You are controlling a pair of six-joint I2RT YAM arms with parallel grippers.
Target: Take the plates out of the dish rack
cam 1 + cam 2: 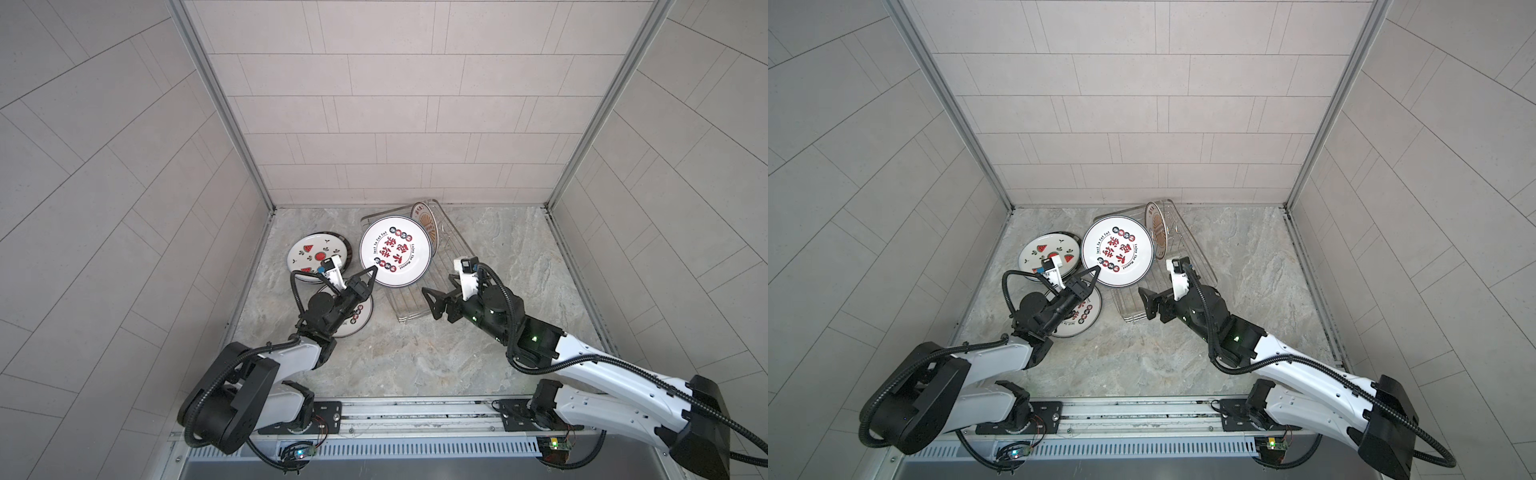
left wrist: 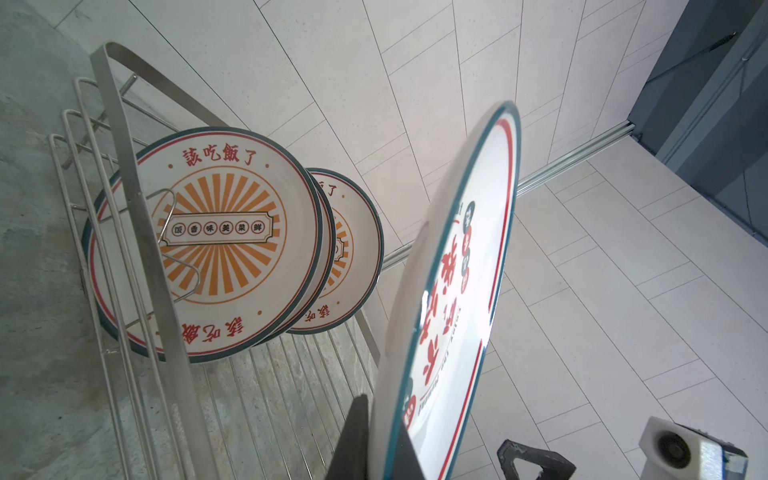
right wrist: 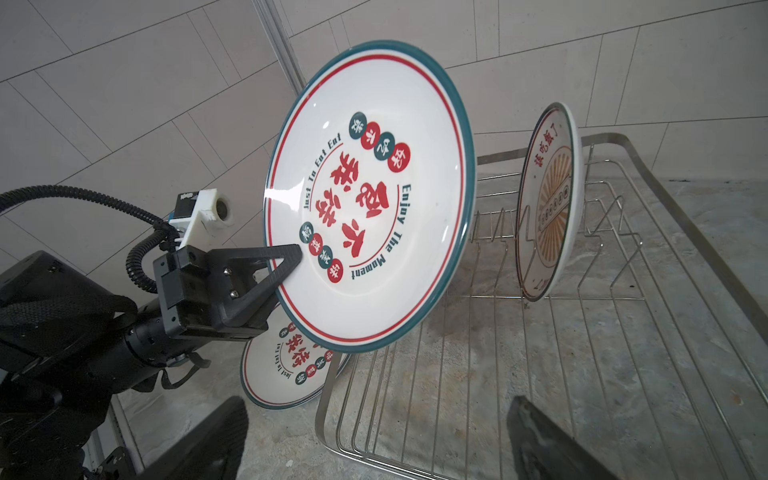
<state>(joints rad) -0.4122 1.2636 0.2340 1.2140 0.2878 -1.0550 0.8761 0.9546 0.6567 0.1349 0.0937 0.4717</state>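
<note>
Our left gripper (image 1: 371, 276) is clamped on the rim of a teal-rimmed plate (image 1: 395, 251) printed with red characters and "Enjoy The Moment". From the right wrist we see the pinch plainly, with one finger (image 3: 293, 253) lying across the plate's face. The plate hangs tilted in the air, face toward the top views, over the left edge of the dish rack (image 1: 451, 253).

Our right gripper (image 1: 433, 305) has its jaws wide and holds nothing, poised over the rack's near end.

Three sunburst plates (image 2: 216, 232) stand upright among the prongs at the rack's far end, one behind another. On the marble table (image 1: 415, 361), left of the rack, a watermelon plate (image 1: 311, 251) lies face up. A second teal-rimmed plate (image 3: 286, 374) lies flat beneath our left wrist.
</note>
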